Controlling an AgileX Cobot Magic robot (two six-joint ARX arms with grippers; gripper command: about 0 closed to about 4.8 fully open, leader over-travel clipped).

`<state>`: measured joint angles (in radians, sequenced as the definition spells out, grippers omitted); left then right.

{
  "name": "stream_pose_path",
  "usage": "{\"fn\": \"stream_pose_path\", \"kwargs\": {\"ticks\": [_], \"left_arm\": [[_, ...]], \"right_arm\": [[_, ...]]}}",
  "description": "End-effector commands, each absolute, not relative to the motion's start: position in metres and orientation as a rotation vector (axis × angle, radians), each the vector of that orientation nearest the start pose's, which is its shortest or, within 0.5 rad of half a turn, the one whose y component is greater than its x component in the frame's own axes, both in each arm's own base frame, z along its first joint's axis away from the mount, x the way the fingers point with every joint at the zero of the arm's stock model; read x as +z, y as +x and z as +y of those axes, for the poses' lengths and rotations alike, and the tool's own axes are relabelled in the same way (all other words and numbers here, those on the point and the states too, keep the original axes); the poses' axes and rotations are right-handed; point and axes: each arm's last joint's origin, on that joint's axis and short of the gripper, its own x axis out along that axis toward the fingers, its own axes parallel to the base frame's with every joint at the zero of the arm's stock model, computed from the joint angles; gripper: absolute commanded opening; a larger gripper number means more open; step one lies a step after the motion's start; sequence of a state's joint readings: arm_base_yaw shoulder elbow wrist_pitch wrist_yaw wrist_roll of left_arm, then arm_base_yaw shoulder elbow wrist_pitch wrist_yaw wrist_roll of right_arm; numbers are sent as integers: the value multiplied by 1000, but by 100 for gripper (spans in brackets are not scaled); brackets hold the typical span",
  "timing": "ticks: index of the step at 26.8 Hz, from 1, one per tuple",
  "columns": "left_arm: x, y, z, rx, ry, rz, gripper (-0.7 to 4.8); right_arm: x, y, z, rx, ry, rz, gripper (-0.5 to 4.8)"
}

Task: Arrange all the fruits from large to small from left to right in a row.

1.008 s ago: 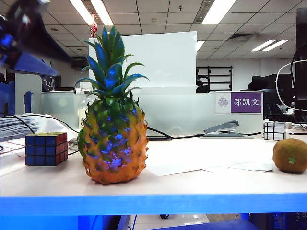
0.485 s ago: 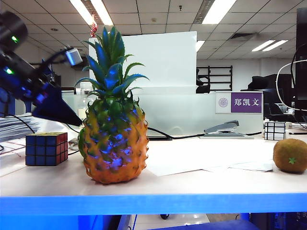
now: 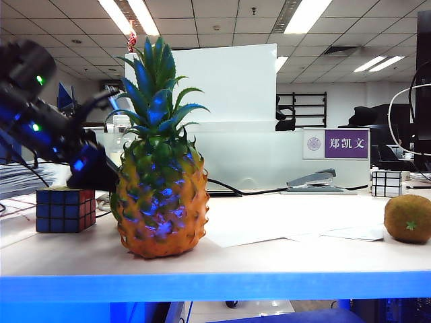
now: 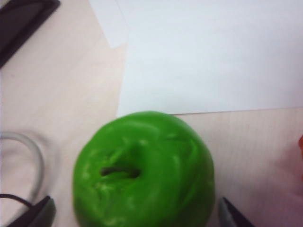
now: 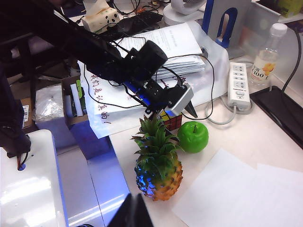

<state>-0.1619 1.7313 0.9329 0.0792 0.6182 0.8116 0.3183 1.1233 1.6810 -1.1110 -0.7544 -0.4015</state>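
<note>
Both grippers empty: left gripper wide over apple, right gripper closed.

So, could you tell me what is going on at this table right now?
The robot is sorting fruit by size. The left gripper is open and poised right over the apple, one fingertip on either side, not yet closed. The apple sits behind the pineapple, near the Rubik's cube. The kiwi lies far off at the table's right end. The right gripper is shut and holds nothing, up above the table's front edge.
</note>
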Motion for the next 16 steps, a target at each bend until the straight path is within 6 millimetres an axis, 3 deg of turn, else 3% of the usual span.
{"fn": "stream_pose_path", "kwargs": {"ticks": [1,16], "left_arm": [[165,344,-75,-966,570,339,479],[147,361,-87,-971,514,350,479]], "right_arm": [[477,145,69,1135,-226,335,-8],[479,148,69,1106,-238,316,-8]]}}
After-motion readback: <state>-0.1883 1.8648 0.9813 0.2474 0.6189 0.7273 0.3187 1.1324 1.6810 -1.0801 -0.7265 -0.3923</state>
